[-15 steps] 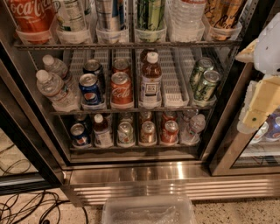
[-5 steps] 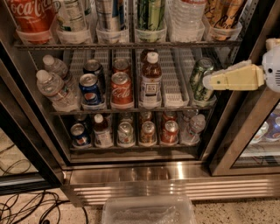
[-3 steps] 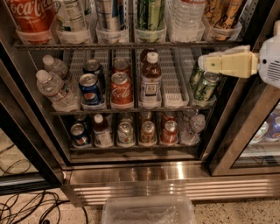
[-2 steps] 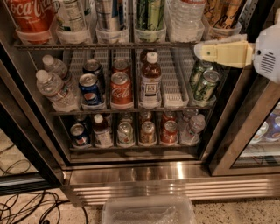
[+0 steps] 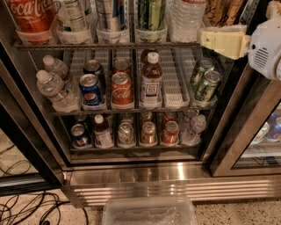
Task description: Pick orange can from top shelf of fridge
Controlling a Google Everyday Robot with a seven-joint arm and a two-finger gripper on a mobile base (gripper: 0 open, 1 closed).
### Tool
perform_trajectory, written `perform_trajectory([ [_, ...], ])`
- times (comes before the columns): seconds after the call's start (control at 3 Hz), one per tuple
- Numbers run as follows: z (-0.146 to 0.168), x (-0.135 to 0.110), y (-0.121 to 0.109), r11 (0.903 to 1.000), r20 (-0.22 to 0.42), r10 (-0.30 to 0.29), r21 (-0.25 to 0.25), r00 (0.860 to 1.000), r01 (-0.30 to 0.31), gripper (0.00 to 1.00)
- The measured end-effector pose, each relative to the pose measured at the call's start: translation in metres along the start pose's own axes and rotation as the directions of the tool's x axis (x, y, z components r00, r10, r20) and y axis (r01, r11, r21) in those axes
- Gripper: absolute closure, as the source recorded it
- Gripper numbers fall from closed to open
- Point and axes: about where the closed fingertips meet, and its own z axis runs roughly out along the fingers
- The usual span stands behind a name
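The fridge [image 5: 131,173] stands open in front of me, with several racks of cans and bottles. The orange can [image 5: 219,9], gold-orange with dark markings, stands at the far right of the top shelf [image 5: 88,45], and its top is cut off by the frame edge. A second similar can stands beside it. My gripper [image 5: 203,38], cream-coloured on a white wrist, reaches in from the right. It is at top shelf height, just below and in front of the orange can, and partly hides the can's base.
The top shelf also holds a Coca-Cola can [image 5: 30,13], green-striped cans [image 5: 151,13] and a water bottle [image 5: 186,15]. The middle rack holds water bottles [image 5: 52,83], a Pepsi can [image 5: 90,90], a Coke can [image 5: 121,90], a juice bottle [image 5: 151,81] and green cans [image 5: 205,83]. A clear bin [image 5: 149,211] and cables [image 5: 26,206] lie on the floor.
The gripper has risen from middle rack height at the right to top shelf height and moved toward the orange can. The cans and bottles have not moved.
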Motion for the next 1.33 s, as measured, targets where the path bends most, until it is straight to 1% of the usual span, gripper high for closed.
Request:
perform_trajectory([
  [0.33, 0.0013, 0.0034, -0.0032, 0.9997, 0.012, 0.009, 0.022, 1.0, -0.01, 0.1],
  [0.67, 0.0029, 0.0081, -0.0058, 0.9992, 0.011, 0.012, 0.039, 1.0, -0.012, 0.13],
  [1.0, 0.0053, 0.0098, -0.0075, 0.9987, 0.008, 0.004, 0.051, 1.0, -0.005, 0.29],
  [1.33, 0.0082, 0.0108, -0.0081, 0.9982, 0.003, -0.003, 0.059, 1.0, 0.002, 0.37],
])
